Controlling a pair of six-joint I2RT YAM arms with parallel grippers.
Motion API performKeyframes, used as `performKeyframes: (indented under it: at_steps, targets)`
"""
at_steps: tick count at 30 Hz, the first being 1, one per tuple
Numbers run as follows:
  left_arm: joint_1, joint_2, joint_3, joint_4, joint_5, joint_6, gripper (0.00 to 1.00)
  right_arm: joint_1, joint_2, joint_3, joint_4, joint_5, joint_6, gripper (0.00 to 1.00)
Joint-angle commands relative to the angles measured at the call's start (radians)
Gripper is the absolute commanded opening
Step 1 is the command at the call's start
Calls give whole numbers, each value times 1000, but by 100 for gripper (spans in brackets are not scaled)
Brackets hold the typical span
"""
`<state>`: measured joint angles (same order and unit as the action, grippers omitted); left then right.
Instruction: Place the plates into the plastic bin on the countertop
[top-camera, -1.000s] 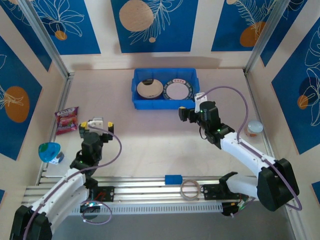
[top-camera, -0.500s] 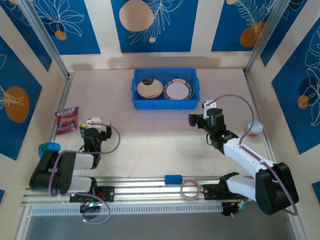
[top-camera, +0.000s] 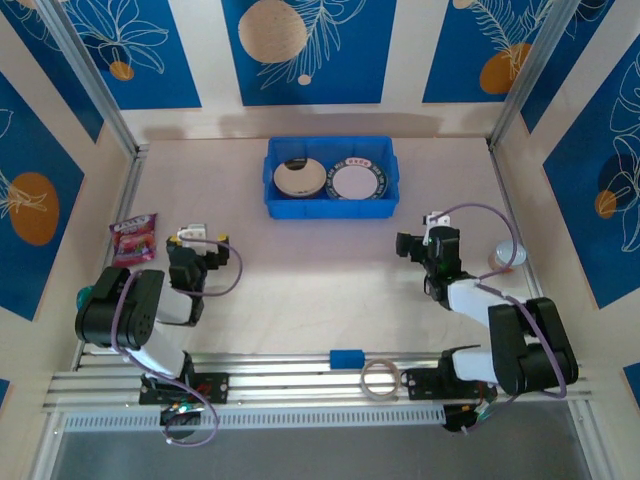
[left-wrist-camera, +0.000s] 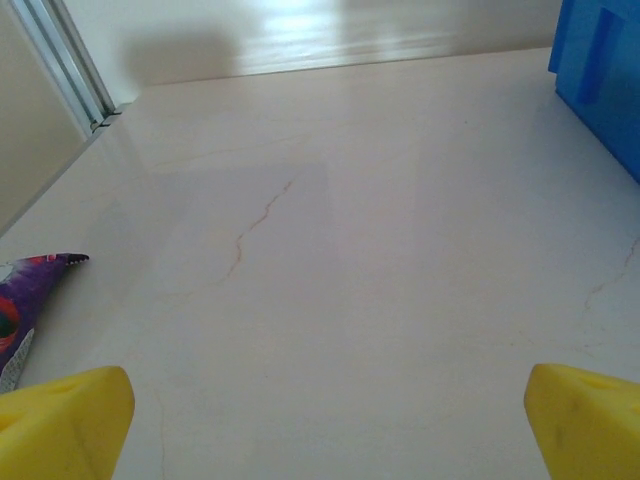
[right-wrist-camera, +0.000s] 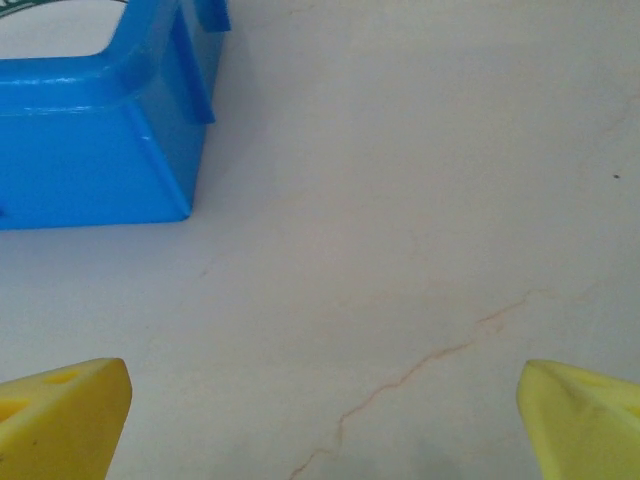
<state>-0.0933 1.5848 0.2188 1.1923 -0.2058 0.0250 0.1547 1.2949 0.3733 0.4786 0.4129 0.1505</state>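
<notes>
The plastic bin sits at the middle of the far edge of the countertop. The plates lie inside it side by side: a cream plate with a dark rim on the left, and a white plate with a dark patterned rim on the right. The right gripper hangs low over bare countertop near the right edge, its jaws spread wide and empty, with the bin's corner ahead to its left. The left gripper is low near the left edge, likewise spread with nothing between its fingers, well apart from the bin. A pink snack packet lies just beside it. A tape ring and a small blue block rest at the near edge.
</notes>
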Motion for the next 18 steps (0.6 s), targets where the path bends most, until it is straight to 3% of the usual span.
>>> performKeyframes:
  at_steps: [1,5,8,10,12,13,16,18]
  targets:
    - [10,-8,26,16,37,-2,100,-6,7,-14,205,-65,-37,99]
    - [11,-11,36,-8,48,0,100,-23,83,-31,346,-131,-129,99]
    - [11,-13,48,-33,58,3,100,-72,255,-50,568,-119,-73,99]
    - [11,-13,47,-34,60,3,100,-89,216,13,366,-168,-59,99]
    - [13,-13,45,-30,57,0,100,-119,237,7,415,-204,-42,99]
    - [14,-13,49,-36,57,-1,100,-127,221,23,355,-210,-34,99]
    - [22,-21,136,-219,26,-23,100,-141,225,35,337,-230,-24,99]
    - [23,-18,133,-208,38,-17,100,-142,226,33,342,-230,-26,99]
